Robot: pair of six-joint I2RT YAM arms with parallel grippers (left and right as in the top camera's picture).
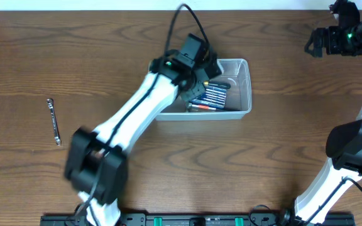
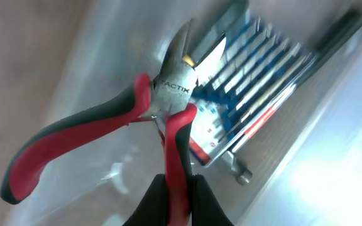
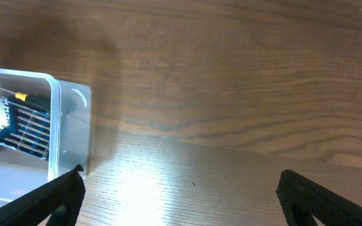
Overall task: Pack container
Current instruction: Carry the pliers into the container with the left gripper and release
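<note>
The clear plastic container stands at the middle back of the table, with a blue card of small screwdrivers lying inside. My left gripper is over the container's left half, shut on one handle of red-and-black cutting pliers and holding them above the screwdriver card. The container's right end also shows in the right wrist view. My right gripper is open and empty above bare table to the right of the container; its arm sits at the far right back.
A small metal wrench lies on the table at the far left. The left arm stretches diagonally from the front edge to the container.
</note>
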